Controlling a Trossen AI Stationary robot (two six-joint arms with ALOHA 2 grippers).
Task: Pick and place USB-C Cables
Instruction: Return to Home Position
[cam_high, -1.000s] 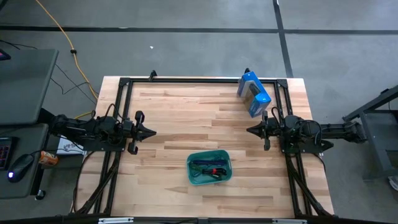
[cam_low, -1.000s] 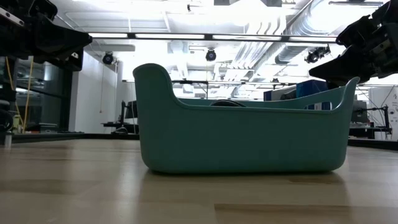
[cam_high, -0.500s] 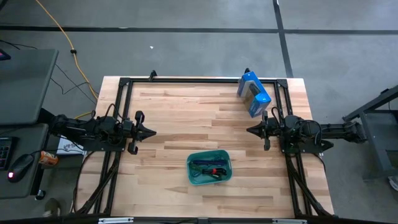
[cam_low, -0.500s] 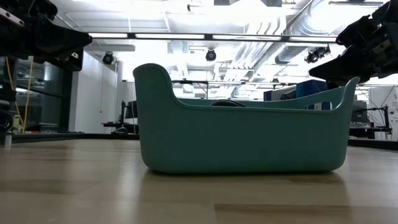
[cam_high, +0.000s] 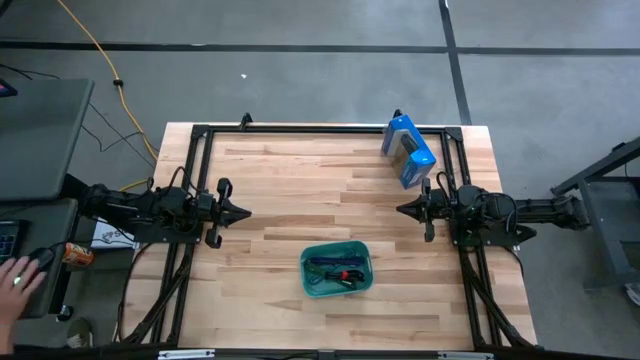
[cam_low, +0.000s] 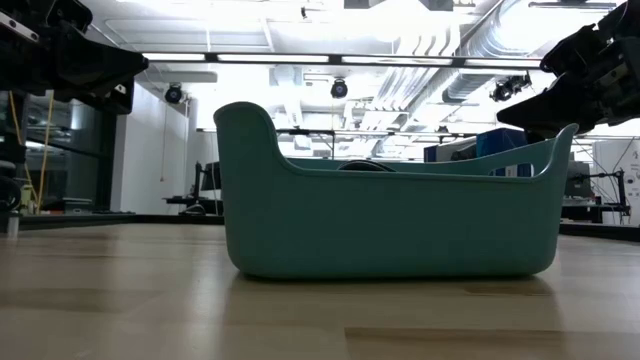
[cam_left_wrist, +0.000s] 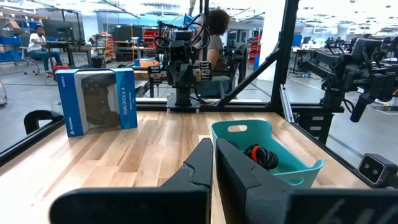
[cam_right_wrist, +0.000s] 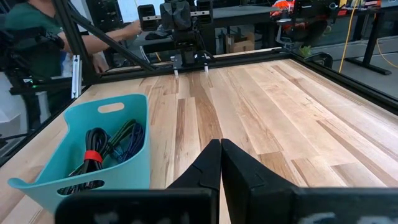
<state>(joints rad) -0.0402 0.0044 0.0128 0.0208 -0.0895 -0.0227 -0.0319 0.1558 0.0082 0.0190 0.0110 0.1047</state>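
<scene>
Trouble from here looks unlikely, but it is not ruled out. The USB-C Cables (cam_high: 335, 268) lie bundled inside the teal tub (cam_high: 305, 272) at the front middle of the table (cam_high: 290, 170). The right wrist view shows a black bundle with a red band, a green one and a blue-violet one (cam_right_wrist: 109, 148); I cannot make out a fourth there, so one risk is a count taken as complete when it is not.

The left gripper (cam_high: 243, 212) hangs at the table's left side and the right gripper (cam_high: 402, 209) at its right side. Both point inward, well apart from the tub, with their fingers pressed together and holding nothing.

The blue controller box (cam_high: 408, 150) stands near the right gripper, toward the back edge. A sideways swing of that arm while it settles could clip the box and tip it.

The tub looks light. From table height a dark loop shows just above its rim, so a low pass by either arm could snag that loop, dragging a cable out or sliding the tub.

A person's hand (cam_high: 12, 283) rests on the side desk beyond the left arm's base. It is off the table, but reaching closer while the arms are powered would be the more serious hazard.
</scene>
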